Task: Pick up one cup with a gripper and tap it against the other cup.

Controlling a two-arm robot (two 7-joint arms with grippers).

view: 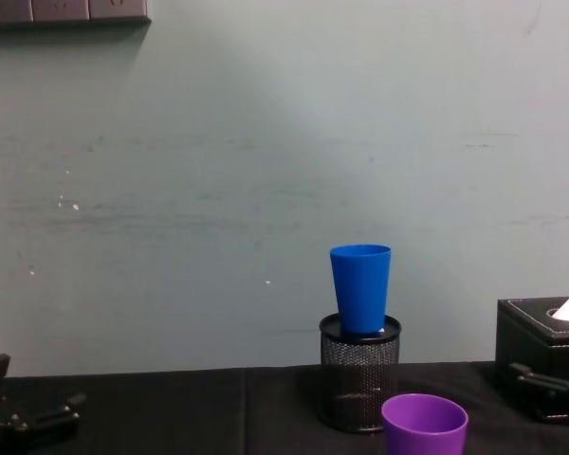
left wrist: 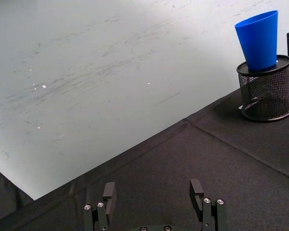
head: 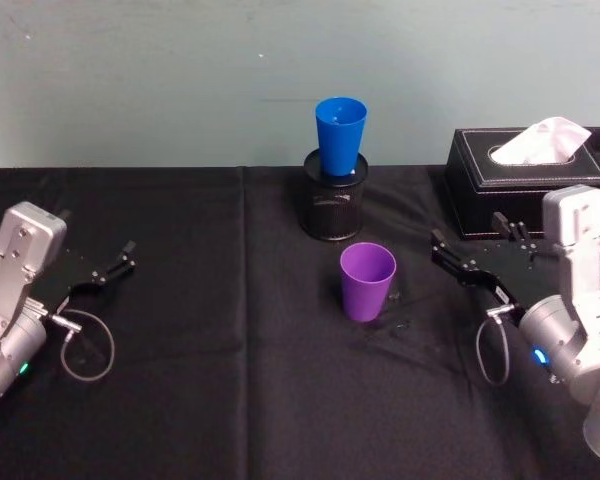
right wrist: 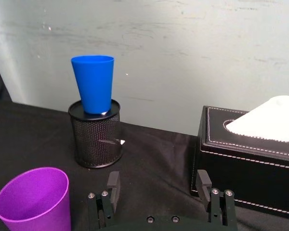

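Two cups stand apart: the blue cup (head: 340,134) sits upright on top of the mesh holder (head: 334,205), and the purple cup (head: 367,281) stands on the table (head: 220,400) just in front of that holder. The right gripper (head: 448,254), beside the tissue box (head: 525,160), hangs right of the purple cup with fingers (right wrist: 112,185) apart. The left gripper (head: 118,262) rests far left of the holder; its wrist view shows fingers (left wrist: 108,192) apart.
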